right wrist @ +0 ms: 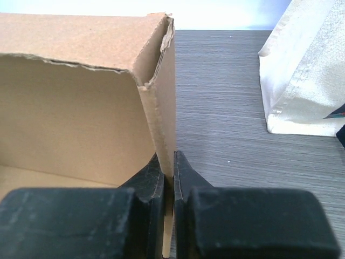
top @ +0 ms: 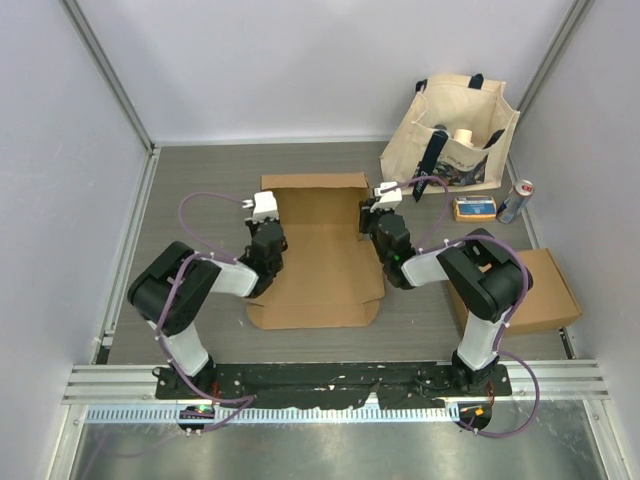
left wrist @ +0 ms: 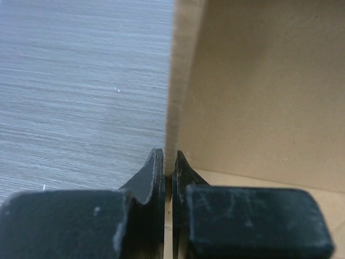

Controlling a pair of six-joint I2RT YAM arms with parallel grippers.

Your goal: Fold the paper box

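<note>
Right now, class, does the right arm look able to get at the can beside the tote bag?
Probably not yet: the right gripper is shut on the right wall of the paper box and would have to let go first. Otherwise the can stands in the open, just past a small packet.

Brown cardboard box (top: 322, 262), half-formed: side and far walls upright, near flap flat.

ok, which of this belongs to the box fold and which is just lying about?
Job: half-folded cardboard box; left jaws and right jaws, each shut on a side wall.
Lying about: tote bag; drinks can; small orange carton; closed cardboard box.
</note>
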